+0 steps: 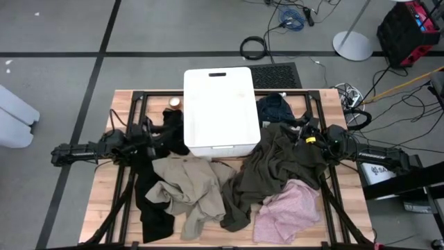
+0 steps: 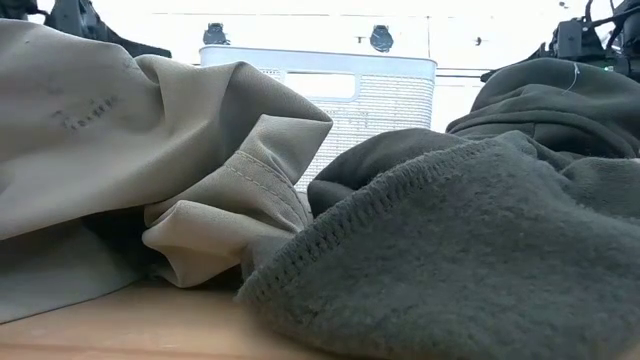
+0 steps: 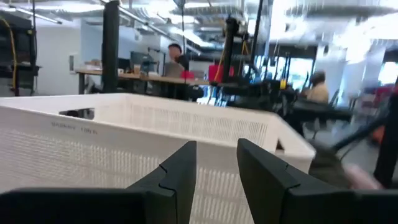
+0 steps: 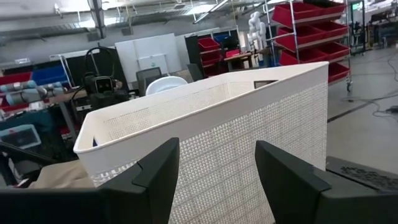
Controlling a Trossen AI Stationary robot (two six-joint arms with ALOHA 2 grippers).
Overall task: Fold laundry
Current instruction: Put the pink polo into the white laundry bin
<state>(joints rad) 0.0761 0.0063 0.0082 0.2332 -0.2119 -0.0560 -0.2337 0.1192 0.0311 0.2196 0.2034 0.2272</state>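
Note:
The laundry lies in loose heaps on the wooden table. A beige-tan garment [image 1: 189, 182] lies in the middle and shows close up in the low view [image 2: 130, 150]. A large dark olive-grey one [image 1: 277, 163] lies to its right [image 2: 480, 240]. A pale pink one [image 1: 288, 212] is near the front right, a navy one [image 1: 274, 107] at the far right of the bin, and black pieces [image 1: 156, 205] at the left. My left gripper [image 1: 166, 135] [image 3: 214, 180] is open and empty above the black cloth, at the bin's left side. My right gripper [image 1: 295, 133] [image 4: 217, 180] is open and empty above the olive garment, at the bin's right side.
A white rectangular plastic bin [image 1: 218, 107] stands at the table's far middle between both grippers and fills both wrist views [image 3: 155, 124] [image 4: 249, 124]. Black frame rails [image 1: 125, 187] run along the table's sides. People sit at desks in the room beyond [image 3: 174, 59].

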